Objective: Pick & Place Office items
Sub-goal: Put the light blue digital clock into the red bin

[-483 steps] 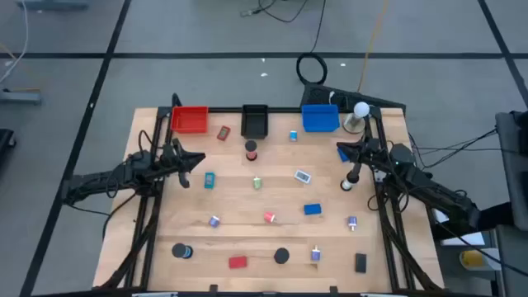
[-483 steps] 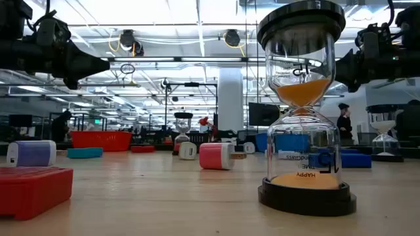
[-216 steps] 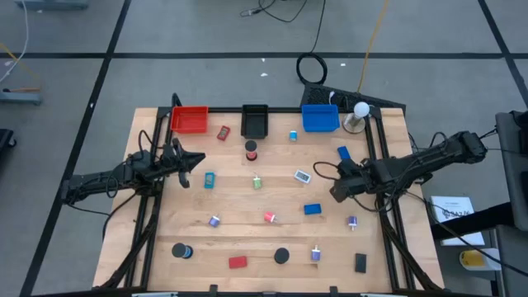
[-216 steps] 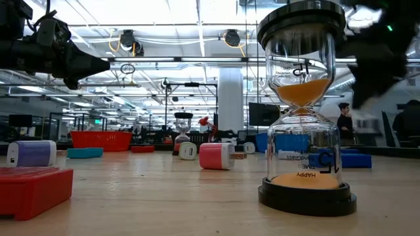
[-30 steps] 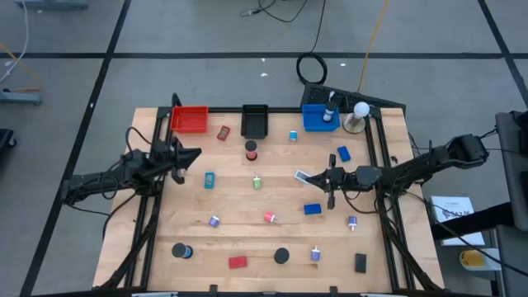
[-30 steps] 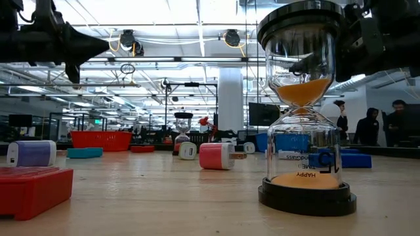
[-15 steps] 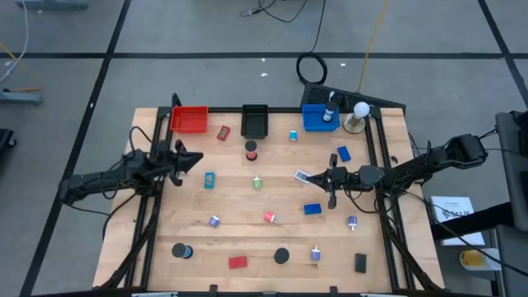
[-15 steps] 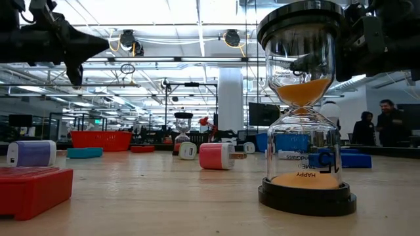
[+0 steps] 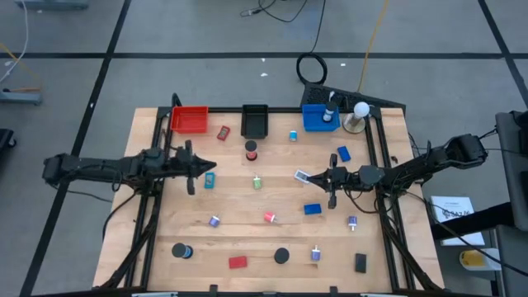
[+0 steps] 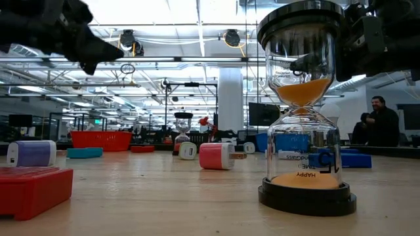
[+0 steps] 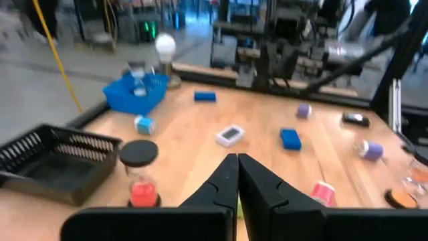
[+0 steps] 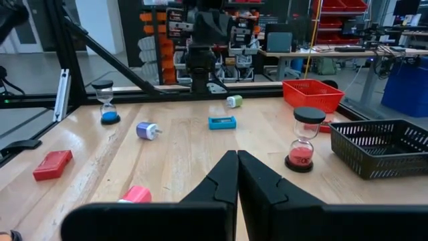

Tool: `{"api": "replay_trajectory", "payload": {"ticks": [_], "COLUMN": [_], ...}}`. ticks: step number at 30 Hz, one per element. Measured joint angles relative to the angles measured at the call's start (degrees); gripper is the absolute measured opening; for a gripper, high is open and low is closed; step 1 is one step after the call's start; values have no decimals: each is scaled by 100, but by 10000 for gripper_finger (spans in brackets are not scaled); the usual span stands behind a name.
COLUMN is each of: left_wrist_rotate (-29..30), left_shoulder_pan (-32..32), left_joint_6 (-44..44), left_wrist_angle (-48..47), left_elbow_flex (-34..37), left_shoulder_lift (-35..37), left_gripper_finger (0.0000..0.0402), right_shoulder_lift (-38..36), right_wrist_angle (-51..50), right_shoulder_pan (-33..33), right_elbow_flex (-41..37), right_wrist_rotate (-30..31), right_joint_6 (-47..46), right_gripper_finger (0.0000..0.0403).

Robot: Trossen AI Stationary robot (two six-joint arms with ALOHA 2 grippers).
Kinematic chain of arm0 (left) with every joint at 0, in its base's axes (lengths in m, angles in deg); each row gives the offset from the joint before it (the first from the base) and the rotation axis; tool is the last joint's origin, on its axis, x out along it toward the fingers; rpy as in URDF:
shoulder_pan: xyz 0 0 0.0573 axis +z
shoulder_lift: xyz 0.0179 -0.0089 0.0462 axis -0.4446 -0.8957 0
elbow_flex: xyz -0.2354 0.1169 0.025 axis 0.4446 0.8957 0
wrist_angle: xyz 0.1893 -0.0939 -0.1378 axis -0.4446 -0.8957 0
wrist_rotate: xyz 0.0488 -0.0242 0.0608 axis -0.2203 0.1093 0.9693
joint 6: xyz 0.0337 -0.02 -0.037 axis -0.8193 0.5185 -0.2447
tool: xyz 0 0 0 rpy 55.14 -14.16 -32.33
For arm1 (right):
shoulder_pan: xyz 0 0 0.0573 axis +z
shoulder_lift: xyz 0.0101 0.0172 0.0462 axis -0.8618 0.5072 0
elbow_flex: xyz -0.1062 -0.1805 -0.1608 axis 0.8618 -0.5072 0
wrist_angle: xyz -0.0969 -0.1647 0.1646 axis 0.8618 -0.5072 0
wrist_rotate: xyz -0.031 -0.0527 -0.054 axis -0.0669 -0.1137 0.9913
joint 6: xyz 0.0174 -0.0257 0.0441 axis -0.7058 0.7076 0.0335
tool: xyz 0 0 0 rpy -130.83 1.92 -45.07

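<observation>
My left gripper [image 9: 200, 169] hangs over the tabletop [image 9: 247, 223] with its fingers pressed together, holding nothing. Just beside the tips, touching or nearly so from overhead, lies the teal block [image 9: 209, 180], long axis running toward the trays. I judge that the piece to take, since my left arm is much nearer. Farther across, my right gripper [image 9: 323, 177] is also closed and empty, just beside the white-faced blue piece [image 9: 303, 176], the blue block [image 9: 312, 209] nearby.
</observation>
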Motion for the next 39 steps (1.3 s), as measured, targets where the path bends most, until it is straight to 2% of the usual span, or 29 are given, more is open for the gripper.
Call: {"api": "replay_trajectory", "payload": {"ticks": [4,9,13,17,21,25,30,35,39], "left_wrist_rotate": [42,610,985,1059,1239,1528,1528,1945,1806], "left_shoulder_pan": [-185,-596,-982,-1345,-1691,-1962,-2069,-2107,-2068], "left_joint_6": [83,142,483,977,1484,2057,2726,3335,4026], "left_wrist_angle": [-813,-1806,-2337,-2712,-2707,-2604,-2555,-2554,-2542], "left_elbow_flex": [-709,-1477,-1832,-2027,-2130,-2136,-2136,-2136,-2136], "left_shoulder_lift": [-806,-1662,-2255,-2699,-3000,-3192,-3462,-3560,-3557], "left_gripper_finger": [15,4,14,10,4,19,21,4,38], "right_shoulder_lift": [0,0,0,0,0,0,0,0,0], "right_wrist_angle": [-2,-4,-11,-15,-19,-22,-22,-25,-31], "right_shoulder_pan": [0,0,0,0,0,0,-1,-18,-20], "right_elbow_flex": [0,0,0,0,0,0,0,0,0], "right_wrist_rotate": [0,0,-2,-2,-2,-3,-3,0,0], "right_joint_6": [0,0,0,50,199,374,519,643,649], "right_gripper_finger": [2,1,1,2,1,3,4,4,4]}}
